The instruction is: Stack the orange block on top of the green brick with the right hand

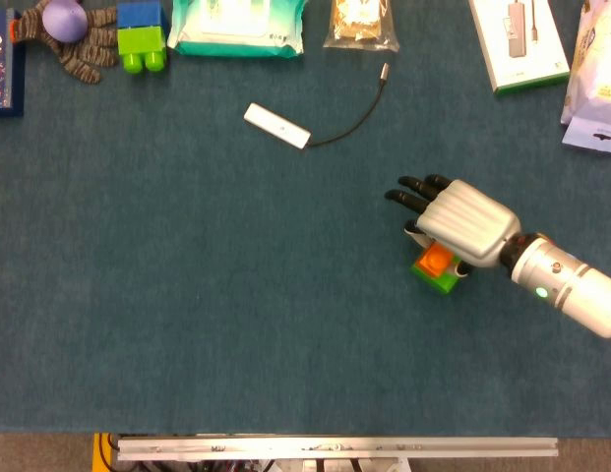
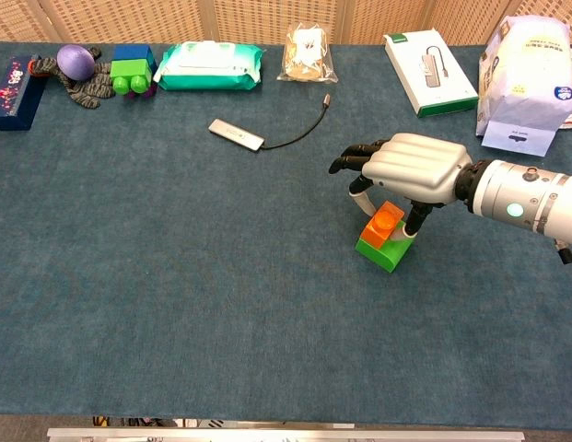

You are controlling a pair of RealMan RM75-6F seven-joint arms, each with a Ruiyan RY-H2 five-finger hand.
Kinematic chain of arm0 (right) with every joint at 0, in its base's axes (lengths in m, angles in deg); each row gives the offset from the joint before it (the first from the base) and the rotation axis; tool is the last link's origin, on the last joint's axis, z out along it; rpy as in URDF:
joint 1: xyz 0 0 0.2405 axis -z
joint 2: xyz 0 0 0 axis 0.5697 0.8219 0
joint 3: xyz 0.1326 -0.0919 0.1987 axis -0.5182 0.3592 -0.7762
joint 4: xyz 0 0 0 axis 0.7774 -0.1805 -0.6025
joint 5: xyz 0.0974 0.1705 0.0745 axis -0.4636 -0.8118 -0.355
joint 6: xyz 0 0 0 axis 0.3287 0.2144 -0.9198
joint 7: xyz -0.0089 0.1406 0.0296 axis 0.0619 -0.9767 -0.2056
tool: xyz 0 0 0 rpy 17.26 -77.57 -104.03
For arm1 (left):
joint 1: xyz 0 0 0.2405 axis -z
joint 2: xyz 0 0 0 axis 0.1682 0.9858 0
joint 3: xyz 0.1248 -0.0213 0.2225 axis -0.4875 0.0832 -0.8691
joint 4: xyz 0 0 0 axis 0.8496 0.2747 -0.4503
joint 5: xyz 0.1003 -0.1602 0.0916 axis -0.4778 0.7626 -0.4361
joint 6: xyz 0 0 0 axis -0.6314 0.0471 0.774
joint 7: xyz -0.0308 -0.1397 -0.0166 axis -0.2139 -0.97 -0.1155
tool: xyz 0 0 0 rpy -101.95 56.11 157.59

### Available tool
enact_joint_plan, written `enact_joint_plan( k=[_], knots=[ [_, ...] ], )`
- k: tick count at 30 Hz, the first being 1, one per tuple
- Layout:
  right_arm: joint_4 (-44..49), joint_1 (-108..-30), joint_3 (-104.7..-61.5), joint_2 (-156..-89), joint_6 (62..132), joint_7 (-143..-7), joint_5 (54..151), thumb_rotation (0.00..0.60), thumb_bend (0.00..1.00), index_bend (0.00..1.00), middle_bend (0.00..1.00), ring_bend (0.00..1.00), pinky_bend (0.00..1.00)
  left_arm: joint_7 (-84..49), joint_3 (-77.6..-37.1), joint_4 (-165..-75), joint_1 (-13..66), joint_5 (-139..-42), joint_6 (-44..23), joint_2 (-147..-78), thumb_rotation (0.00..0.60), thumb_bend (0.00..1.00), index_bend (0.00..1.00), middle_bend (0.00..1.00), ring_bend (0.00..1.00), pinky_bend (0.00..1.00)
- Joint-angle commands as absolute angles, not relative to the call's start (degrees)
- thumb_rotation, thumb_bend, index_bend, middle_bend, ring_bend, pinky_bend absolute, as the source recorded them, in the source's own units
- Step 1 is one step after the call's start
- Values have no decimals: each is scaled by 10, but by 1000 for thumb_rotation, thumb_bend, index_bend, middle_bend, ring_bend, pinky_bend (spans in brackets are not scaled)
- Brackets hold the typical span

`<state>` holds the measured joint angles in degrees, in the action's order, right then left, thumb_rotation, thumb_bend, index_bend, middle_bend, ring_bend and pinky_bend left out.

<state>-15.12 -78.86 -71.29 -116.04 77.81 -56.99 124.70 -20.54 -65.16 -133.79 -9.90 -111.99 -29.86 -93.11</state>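
Far edge: wipes pack [image 2: 210, 66]; snack bag [image 2: 308, 41]; white box [image 2: 430, 59].
Mid-table: white dongle [image 1: 276, 125], dark cable attached.
Far-left: purple ball [image 2: 76, 61].

Bare cloth [image 2: 221, 304] around green brick [image 2: 385, 250]

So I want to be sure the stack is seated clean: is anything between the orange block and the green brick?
Nothing visible. The orange block sits directly on the green brick, with the right robot hand over it, a finger on either side. The contact face itself is hidden.
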Motion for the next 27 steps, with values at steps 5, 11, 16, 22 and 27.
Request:
enact_joint_plan(
  k=[5,11,16,22,27],
  knots=[
    [-152,-787,-712,-1158,782,-570,1248,600,202,708,141,72,207,-206,-651,-1337,-99,-1119,-298,-931,600,111,516,377,217,225],
    [-164,-780,-711,-1145,800,-580,1259,600,202,676,141,72,207,-203,-651,-1340,-97,-1121,-298,-931,600,112,516,377,217,225],
    [-169,-776,-708,-1135,809,-589,1269,600,200,628,141,72,207,-198,-651,-1343,-96,-1122,-296,-931,600,111,516,377,217,226],
    [-165,-776,-705,-1135,805,-590,1271,600,195,549,141,72,207,-196,-651,-1345,-95,-1122,-296,-932,600,111,516,377,217,228],
    [-164,-776,-705,-1135,803,-590,1271,600,162,443,141,72,207,-197,-651,-1345,-96,-1120,-296,-930,600,111,516,377,217,229]
  ],
)
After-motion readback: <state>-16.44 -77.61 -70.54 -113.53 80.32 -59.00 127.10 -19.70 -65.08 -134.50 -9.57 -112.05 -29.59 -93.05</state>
